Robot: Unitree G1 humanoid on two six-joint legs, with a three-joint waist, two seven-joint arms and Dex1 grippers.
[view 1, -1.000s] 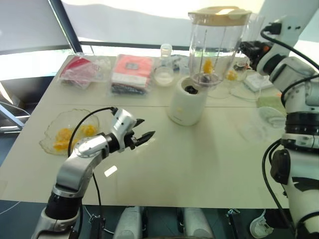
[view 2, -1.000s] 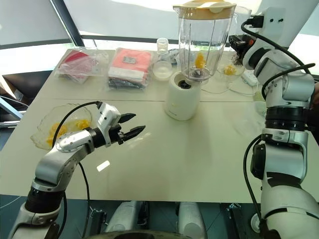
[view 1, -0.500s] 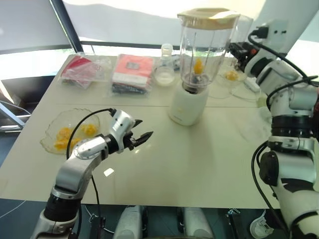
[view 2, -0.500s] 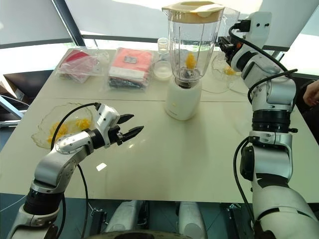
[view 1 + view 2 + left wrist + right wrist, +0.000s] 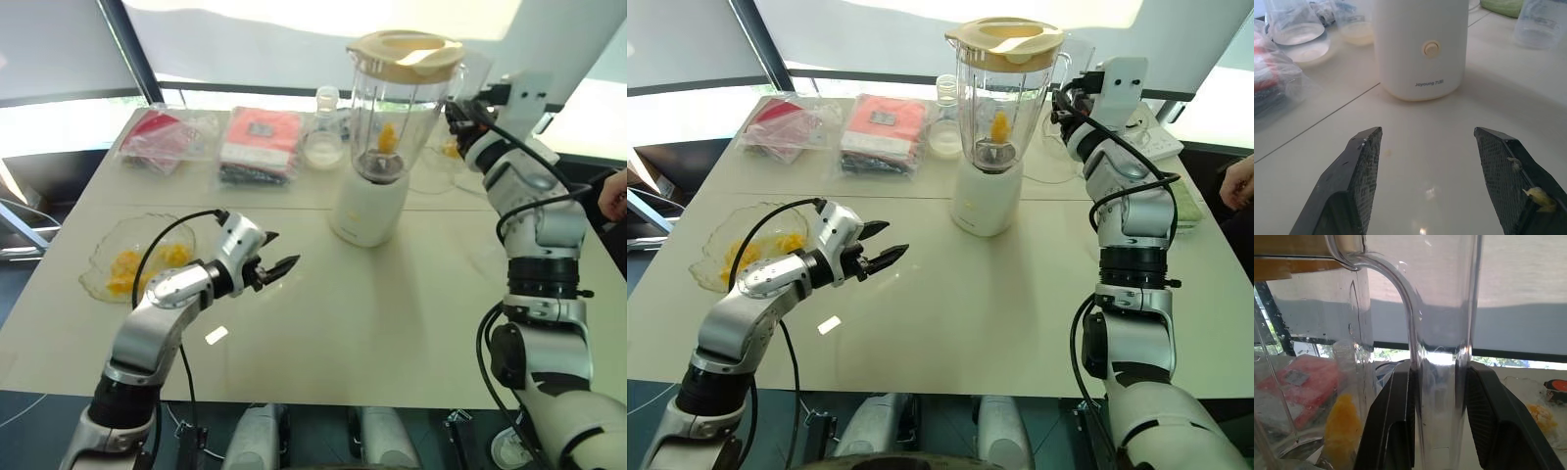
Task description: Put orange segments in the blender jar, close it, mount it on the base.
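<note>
Clear plastic blender jar (image 5: 999,93), cream-lidded, on squat white base (image 5: 986,201)
One orange segment (image 5: 1000,127) inside; right gripper (image 5: 1437,396) clamps its handle; left gripper (image 5: 884,243) wide, empty, at 7 o'clock

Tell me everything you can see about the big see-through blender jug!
The tall clear plastic blender jar stands upright on the squat white round base, at the far side of the cream table. A flat cream lid closes its top. Inside, a yellow-orange fruit piece sits just above the dark blade hub. Its curved clear handle faces the robot's right side, and the right tool is shut on that handle, one black finger on each side.
</note>
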